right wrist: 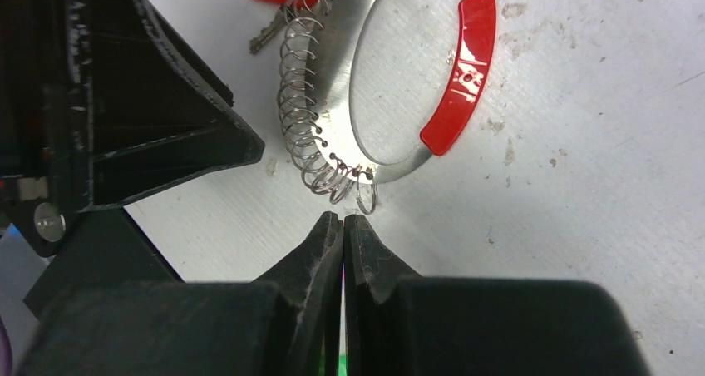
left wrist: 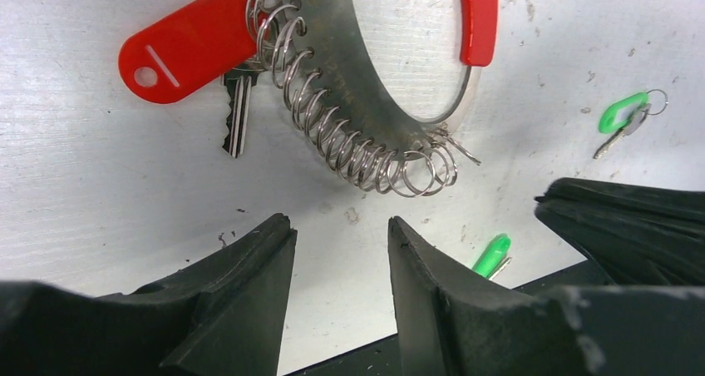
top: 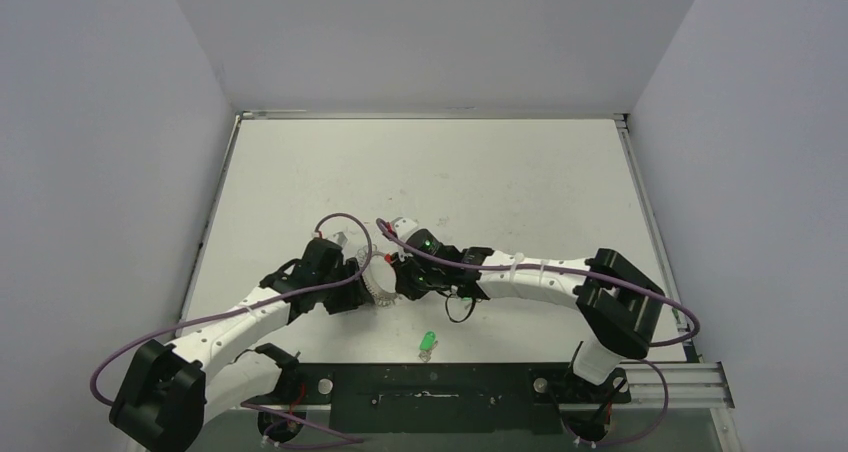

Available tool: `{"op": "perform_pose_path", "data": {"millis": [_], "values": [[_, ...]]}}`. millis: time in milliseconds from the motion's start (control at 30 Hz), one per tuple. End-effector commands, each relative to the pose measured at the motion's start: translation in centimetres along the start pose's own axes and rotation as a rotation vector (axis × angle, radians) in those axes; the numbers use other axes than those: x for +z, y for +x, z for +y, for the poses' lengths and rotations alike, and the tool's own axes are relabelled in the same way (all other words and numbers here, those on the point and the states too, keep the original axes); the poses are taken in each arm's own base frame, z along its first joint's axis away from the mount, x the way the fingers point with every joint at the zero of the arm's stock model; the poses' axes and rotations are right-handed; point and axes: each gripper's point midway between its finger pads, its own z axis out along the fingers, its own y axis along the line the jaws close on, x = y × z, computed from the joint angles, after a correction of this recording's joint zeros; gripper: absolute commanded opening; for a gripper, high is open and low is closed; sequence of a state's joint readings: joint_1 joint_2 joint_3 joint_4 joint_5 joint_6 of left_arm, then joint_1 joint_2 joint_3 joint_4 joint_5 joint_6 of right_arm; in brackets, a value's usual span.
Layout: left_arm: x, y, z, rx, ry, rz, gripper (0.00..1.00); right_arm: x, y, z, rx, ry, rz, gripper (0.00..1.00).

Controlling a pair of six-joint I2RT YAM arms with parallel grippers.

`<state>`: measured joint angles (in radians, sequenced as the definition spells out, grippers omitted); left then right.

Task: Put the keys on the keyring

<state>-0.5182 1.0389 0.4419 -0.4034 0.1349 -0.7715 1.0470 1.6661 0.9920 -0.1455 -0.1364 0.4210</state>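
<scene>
Flat on the white table (top: pixel 480 172), between the two grippers, the keyring (left wrist: pixel 349 143): silvery coil along one side, red sleeve (right wrist: pixel 457 76) on the opposite arc. In the top view, partly covered by both grippers at its sides.

Left gripper (left wrist: pixel 339 226) spread, nothing between its fingers, tips near the coil but apart from it. Right gripper (right wrist: pixel 342 222) pressed together, nothing seen in the pinch, tips just beside the coil's last loop.

Red tag (left wrist: pixel 187 43) with a plain silver key (left wrist: pixel 237 110) hooked among the loops at the coil's other end.

Off the ring, loose on the table: first green key (left wrist: pixel 623 114) with a small split ring, beyond the right gripper's black body; second green key (left wrist: pixel 492 254) peeping out beside the left gripper's finger.
</scene>
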Motion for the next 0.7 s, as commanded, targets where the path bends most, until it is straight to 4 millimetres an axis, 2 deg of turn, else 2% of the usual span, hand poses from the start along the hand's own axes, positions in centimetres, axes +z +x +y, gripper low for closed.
{"op": "perform_pose_path", "data": {"millis": [0,200,333,400,500,667], "values": [[-0.7,-1.7,-2.1,0.037,0.086,-0.072,0.43,-2.0,-3.8,0.5,-0.027,-0.024,-0.175,0.0],[-1.3,-1.9,-2.5,0.04,0.107,-0.085,0.43,-2.5,-3.7,0.3,-0.045,-0.006,-0.16,0.0],[-1.3,-1.8,-2.5,0.04,0.105,-0.079,0.43,-2.1,-3.0,0.5,-0.102,0.0,-0.11,0.22],[-1.3,-1.8,-2.5,0.04,0.102,-0.078,0.43,-1.8,-2.5,0.4,-0.137,0.018,-0.084,0.29],[-1.3,-1.7,-2.3,0.04,0.096,-0.076,0.43,-1.6,-2.0,-0.2,-0.181,0.055,-0.048,0.34],[-1.2,-1.4,-2.0,0.035,0.091,-0.071,0.43,-1.0,-1.5,-0.1,-0.23,0.055,-0.007,0.38]]}}
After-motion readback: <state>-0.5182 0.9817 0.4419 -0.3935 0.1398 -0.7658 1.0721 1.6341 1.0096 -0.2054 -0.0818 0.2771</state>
